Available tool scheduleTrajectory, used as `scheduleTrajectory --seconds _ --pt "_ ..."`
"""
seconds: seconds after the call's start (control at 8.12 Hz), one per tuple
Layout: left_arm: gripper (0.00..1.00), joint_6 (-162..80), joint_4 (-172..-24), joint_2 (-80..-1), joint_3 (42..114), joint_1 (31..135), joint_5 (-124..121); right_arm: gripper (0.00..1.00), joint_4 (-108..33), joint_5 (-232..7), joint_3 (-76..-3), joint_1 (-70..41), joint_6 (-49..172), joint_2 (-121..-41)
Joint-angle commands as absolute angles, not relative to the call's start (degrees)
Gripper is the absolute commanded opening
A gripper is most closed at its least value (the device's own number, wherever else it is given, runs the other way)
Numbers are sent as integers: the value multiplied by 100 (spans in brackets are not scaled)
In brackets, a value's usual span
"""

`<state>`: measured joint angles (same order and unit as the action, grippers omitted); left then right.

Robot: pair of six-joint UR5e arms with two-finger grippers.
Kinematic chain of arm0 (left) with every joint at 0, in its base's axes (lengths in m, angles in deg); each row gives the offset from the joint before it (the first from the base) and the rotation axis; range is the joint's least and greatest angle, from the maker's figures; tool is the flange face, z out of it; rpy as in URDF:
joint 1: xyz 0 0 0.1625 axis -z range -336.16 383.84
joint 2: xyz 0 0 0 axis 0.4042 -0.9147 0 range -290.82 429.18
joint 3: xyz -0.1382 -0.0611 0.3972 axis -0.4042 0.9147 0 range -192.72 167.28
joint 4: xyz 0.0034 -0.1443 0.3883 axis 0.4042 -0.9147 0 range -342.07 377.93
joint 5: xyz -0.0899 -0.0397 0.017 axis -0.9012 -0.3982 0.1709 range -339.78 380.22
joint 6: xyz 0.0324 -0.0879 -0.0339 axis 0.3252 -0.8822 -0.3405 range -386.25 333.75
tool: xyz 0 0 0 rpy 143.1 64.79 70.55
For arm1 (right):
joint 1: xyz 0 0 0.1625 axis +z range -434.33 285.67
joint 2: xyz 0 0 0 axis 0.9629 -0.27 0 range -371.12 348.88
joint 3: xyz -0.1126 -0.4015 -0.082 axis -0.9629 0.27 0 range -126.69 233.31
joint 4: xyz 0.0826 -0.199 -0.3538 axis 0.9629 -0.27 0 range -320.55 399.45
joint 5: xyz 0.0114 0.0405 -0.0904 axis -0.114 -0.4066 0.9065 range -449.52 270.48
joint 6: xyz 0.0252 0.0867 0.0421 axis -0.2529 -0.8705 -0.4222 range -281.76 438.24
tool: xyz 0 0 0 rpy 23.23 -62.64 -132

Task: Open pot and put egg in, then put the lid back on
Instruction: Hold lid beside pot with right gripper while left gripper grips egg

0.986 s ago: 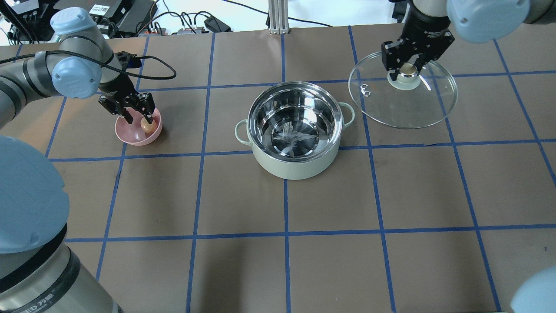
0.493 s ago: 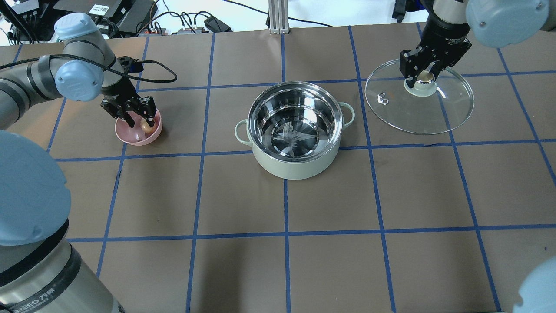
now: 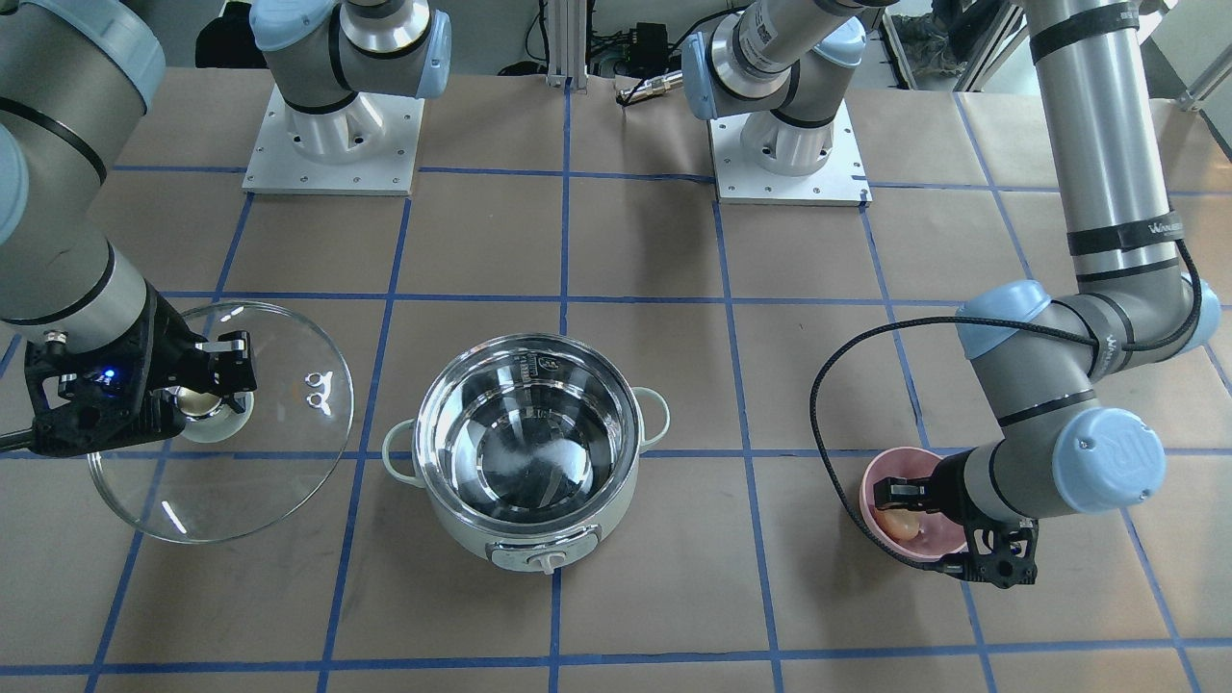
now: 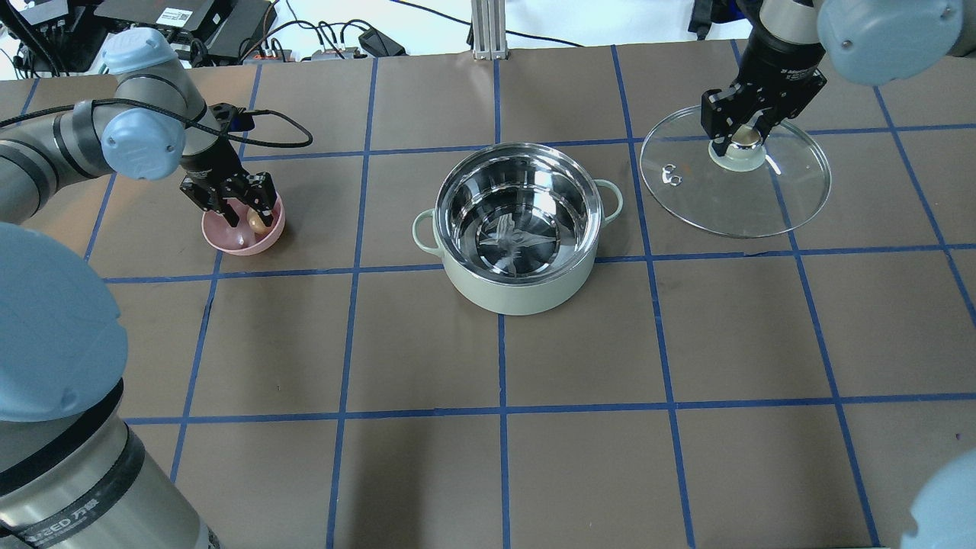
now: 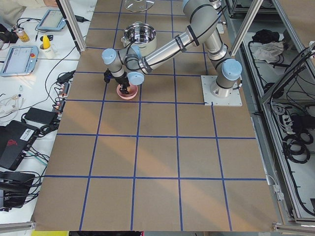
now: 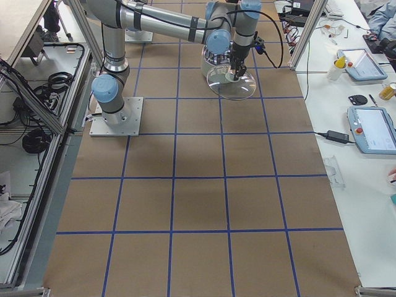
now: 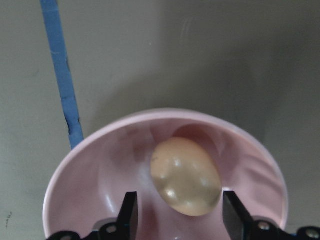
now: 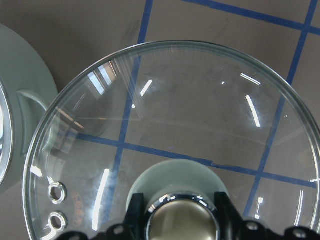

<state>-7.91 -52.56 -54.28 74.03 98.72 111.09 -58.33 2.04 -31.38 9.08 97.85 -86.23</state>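
The pot [image 4: 518, 293] stands open and empty at the table's middle, with its dial toward the front-facing camera [image 3: 549, 558]. The egg [image 4: 257, 221] lies in a pink bowl [image 4: 236, 242] to the pot's left. My left gripper [image 4: 245, 216] is open and low in the bowl. In the left wrist view its fingers [image 7: 129, 215] stand on either side of the egg [image 7: 186, 176]. My right gripper [image 4: 733, 137] is shut on the knob of the glass lid [image 4: 736, 191], to the pot's right. The lid hangs clear of the table.
The pink bowl's rim [image 3: 869, 481] sits under my left wrist. Both arm bases [image 3: 332, 144] stand at the robot's edge of the table. Cables and boxes [image 4: 229, 38] lie beyond the far edge. A black cable [image 4: 282, 130] loops off my left wrist.
My right gripper has carried the lid to the right, away from the pot, and lower. My left gripper has shifted slightly and stays around the egg in the bowl.
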Motion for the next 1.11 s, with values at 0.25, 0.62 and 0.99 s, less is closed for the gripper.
scheduleTrajectory --seconds 0.25,0.62,0.99 --pt "63 -832 -5186 -5544 7402 9872 11101 1 -5837 206 -3142 916 9766 -8627" --pt "22 -841 -5079 -5545 7411 9872 11092 1 -5837 189 -3142 907 9784 -8618" --pt "0 -841 -5185 -5458 7367 9872 11127 1 -5837 189 -3142 908 9784 -8627"
